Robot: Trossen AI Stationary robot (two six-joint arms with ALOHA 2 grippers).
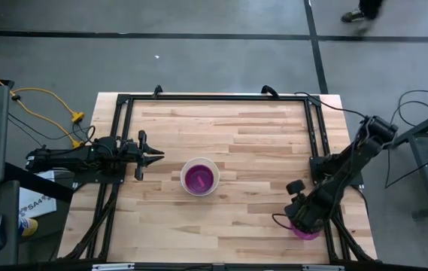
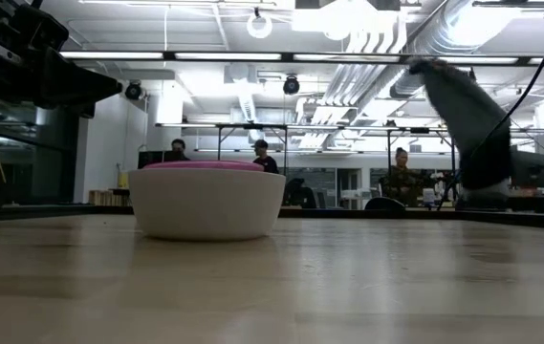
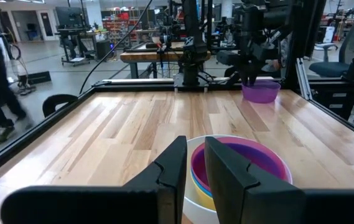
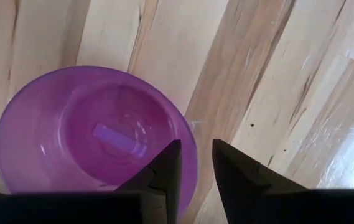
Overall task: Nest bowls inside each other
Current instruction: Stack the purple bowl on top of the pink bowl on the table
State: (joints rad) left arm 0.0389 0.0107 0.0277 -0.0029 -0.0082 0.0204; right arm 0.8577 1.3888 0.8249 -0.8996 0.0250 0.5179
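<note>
A white bowl (image 1: 199, 177) stands at the table's middle with a yellow bowl (image 3: 205, 193) and a pink bowl (image 3: 251, 157) nested in it. A purple bowl (image 4: 89, 137) stands upright on the wood near the table's right near corner (image 1: 308, 232). My right gripper (image 4: 196, 144) hangs over it, pointing down and open. One finger is over the bowl's inside and one is outside its rim (image 4: 192, 155). No touch shows. My left gripper (image 3: 195, 140) waits level at the table's left side (image 1: 157, 156), open, pointing at the white bowl.
A black frame rail (image 1: 315, 128) runs around the tabletop, close beside the purple bowl on the right. Bare wood (image 1: 259, 196) lies between the white bowl and the purple one. People sit and walk in the room behind the table (image 2: 262, 158).
</note>
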